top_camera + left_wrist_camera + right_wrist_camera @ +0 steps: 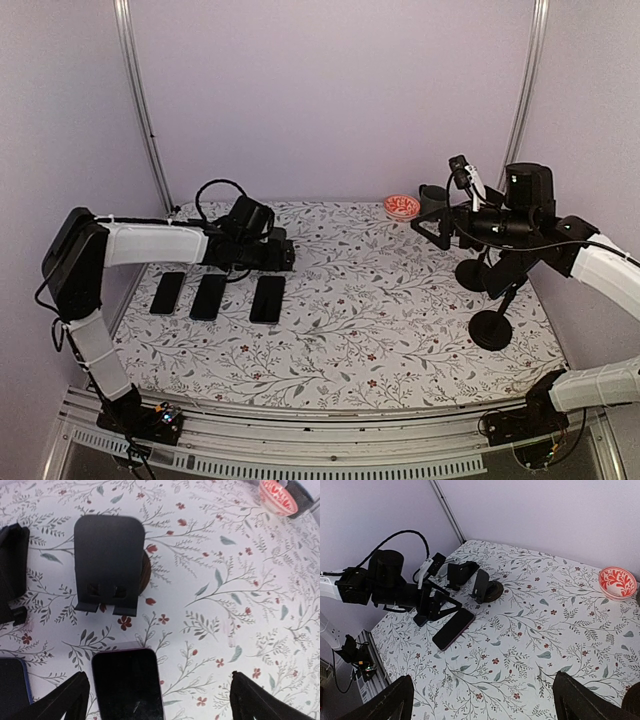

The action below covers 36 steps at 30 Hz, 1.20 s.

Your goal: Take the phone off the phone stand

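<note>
Phone (127, 682) lies flat on the table (210, 605) directly below the left hand (157, 706), between its two fingertips and touching neither. The hand is spread wide and holds nothing. Just beyond the fingertips stands the phone stand (109, 562), its tilted black back plate bare, on a round dark base. Off to the hand's left lies a second dark phone (10, 687), and past that another black stand (12, 572), only partly in view. Far ahead and to the hand's right sits a red-and-white patterned bowl (277, 495). Well apart across the table the right hand (428, 212) hovers in the air, also spread wide and empty — round-based black stands (490, 325) sit beneath its arm.
</note>
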Available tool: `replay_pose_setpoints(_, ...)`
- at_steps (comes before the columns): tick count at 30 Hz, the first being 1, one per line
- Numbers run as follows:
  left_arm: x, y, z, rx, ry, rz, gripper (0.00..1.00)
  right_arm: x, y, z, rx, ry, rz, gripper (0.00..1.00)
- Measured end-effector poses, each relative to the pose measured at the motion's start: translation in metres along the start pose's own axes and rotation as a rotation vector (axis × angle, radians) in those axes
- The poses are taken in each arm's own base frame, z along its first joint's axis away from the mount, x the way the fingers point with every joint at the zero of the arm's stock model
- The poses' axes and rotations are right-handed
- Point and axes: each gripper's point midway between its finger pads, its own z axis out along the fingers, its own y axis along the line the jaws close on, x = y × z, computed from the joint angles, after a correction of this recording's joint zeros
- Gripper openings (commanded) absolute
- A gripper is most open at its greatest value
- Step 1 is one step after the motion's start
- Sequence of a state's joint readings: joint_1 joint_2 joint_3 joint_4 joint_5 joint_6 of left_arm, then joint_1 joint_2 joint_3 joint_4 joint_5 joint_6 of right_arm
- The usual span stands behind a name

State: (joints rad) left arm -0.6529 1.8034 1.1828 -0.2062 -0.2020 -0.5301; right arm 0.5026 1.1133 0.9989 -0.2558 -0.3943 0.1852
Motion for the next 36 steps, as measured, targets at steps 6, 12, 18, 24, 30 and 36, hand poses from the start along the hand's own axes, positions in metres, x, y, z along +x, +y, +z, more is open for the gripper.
replay_pose_setpoints(6, -0.035, -0.031, -0.037, 0.152, -0.07, 0.021, 0.99, -0.022, -0.037, -0.025, 0.131, -0.028, 0.037, 0.99)
replay_pose_setpoints(12, -0.078, -0.07, -0.09, 0.336, -0.162, 0.031, 0.99, -0.04, -0.079, -0.057, 0.271, -0.046, 0.094, 0.99)
replay_pose_setpoints(18, -0.105, -0.104, -0.142, 0.504, -0.224, 0.024, 0.99, -0.054, -0.118, -0.084, 0.406, -0.057, 0.146, 0.99)
replay_pose_setpoints(24, -0.121, -0.127, -0.174, 0.603, -0.239, -0.009, 0.99, -0.043, -0.159, -0.102, 0.516, -0.03, 0.213, 0.99)
replay_pose_setpoints(30, -0.131, -0.133, -0.192, 0.648, -0.254, -0.03, 0.99, -0.023, -0.195, -0.1, 0.565, 0.033, 0.288, 0.99)
replay_pose_setpoints(36, -0.134, -0.137, -0.202, 0.69, -0.25, -0.032, 0.99, -0.018, -0.21, -0.093, 0.553, 0.063, 0.314, 0.94)
